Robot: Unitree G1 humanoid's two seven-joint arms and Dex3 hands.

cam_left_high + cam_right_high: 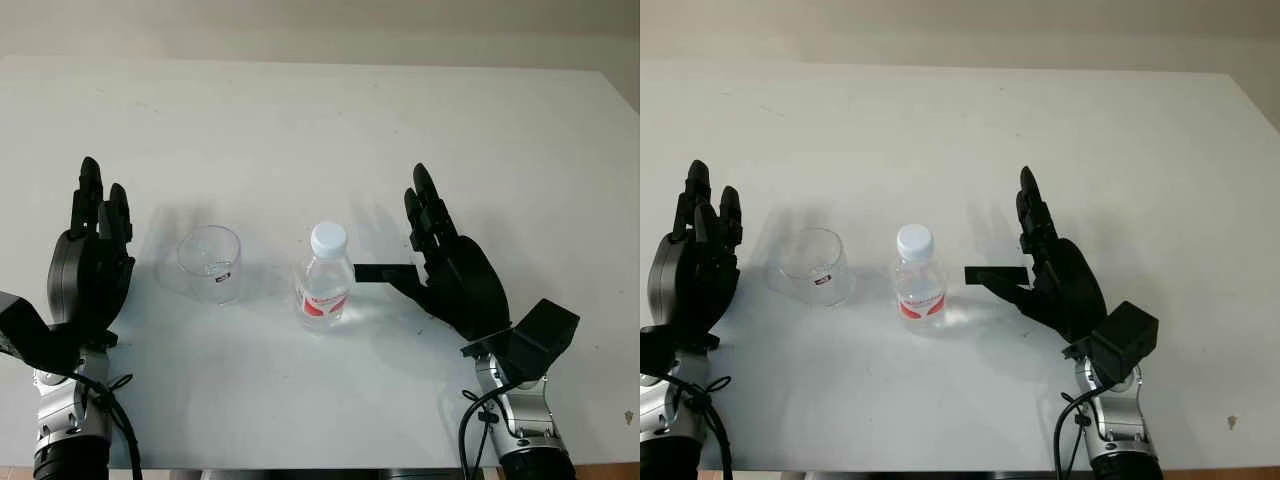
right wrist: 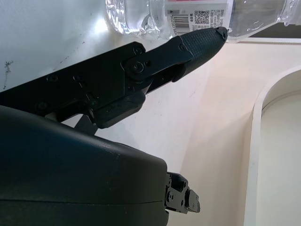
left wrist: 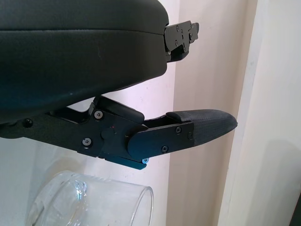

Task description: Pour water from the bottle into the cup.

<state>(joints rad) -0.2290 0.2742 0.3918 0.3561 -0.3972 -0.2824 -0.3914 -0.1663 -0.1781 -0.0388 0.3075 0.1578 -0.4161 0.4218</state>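
A small clear water bottle (image 1: 324, 282) with a white cap and red label stands upright near the middle of the white table (image 1: 330, 130). To its left stands an empty clear plastic cup (image 1: 211, 263), also seen close in the left wrist view (image 3: 89, 202). My right hand (image 1: 440, 255) is open just right of the bottle, its thumb reaching toward the bottle without touching it; the bottle's label (image 2: 195, 16) lies beyond the thumb tip. My left hand (image 1: 95, 240) is open a short way left of the cup, holding nothing.
The table's far edge meets a pale wall, and its right edge (image 1: 625, 110) runs down the right side. Bare tabletop stretches behind the cup and bottle.
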